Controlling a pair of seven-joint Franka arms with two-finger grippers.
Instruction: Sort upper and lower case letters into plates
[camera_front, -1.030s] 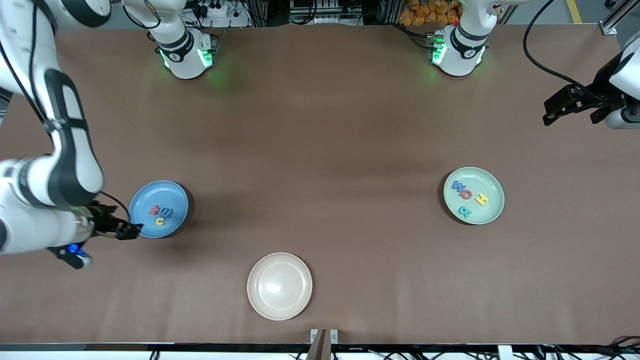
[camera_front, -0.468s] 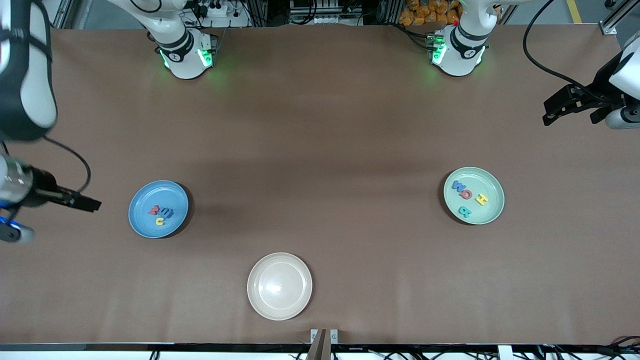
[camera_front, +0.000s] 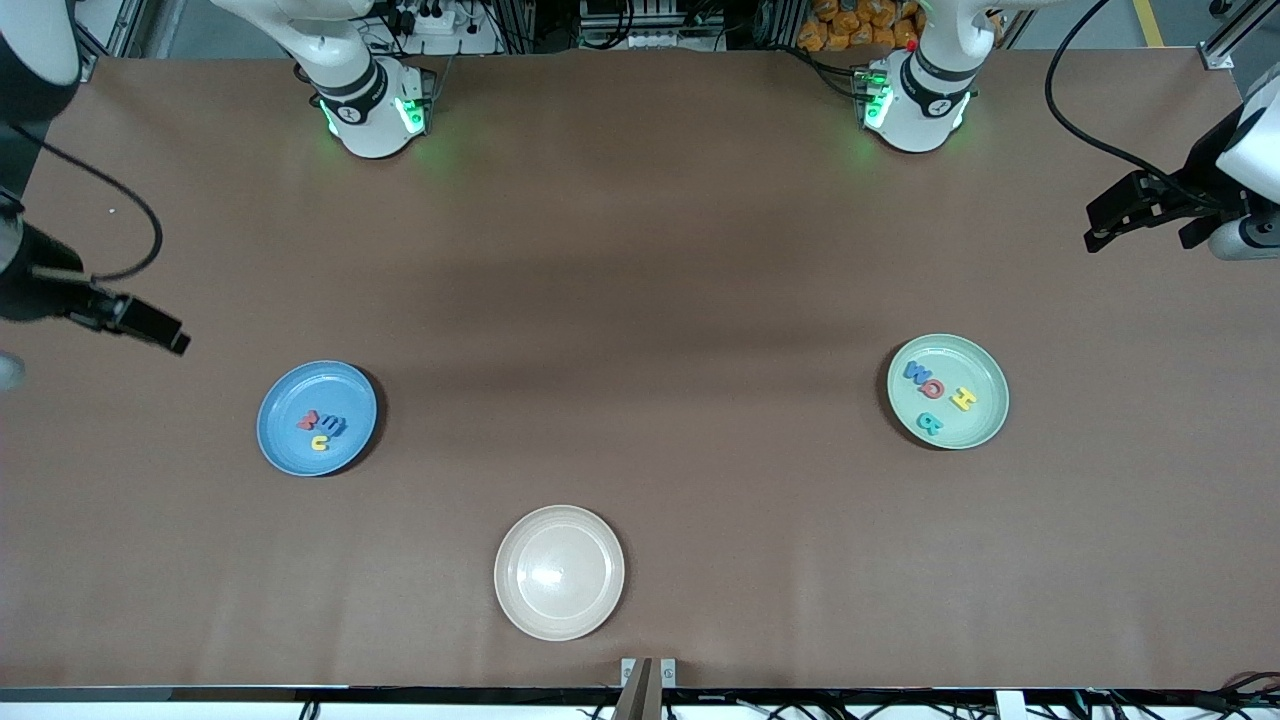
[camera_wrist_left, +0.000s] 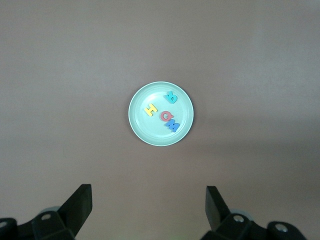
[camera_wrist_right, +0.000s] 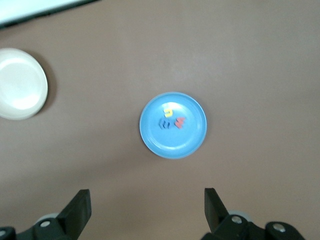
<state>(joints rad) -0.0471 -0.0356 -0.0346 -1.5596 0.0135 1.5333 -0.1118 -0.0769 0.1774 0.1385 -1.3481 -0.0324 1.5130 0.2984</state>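
White arms (camera_front: 350, 70), black joints, green-lit bases (camera_front: 915, 105), black cables (camera_front: 1090, 120).

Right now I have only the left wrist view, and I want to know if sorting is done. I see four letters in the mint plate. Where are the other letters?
Observer: The other letters I can see, three of them, lie in the blue plate toward the right arm's end of the table.
Operator: Any other dish out there?
Observer: A cream plate, nearer the front camera than both the others.
Operator: Where are the grippers?
Observer: The right gripper, jaws open and empty, hangs over the right arm's end of the table. The left gripper waits over the left arm's end.
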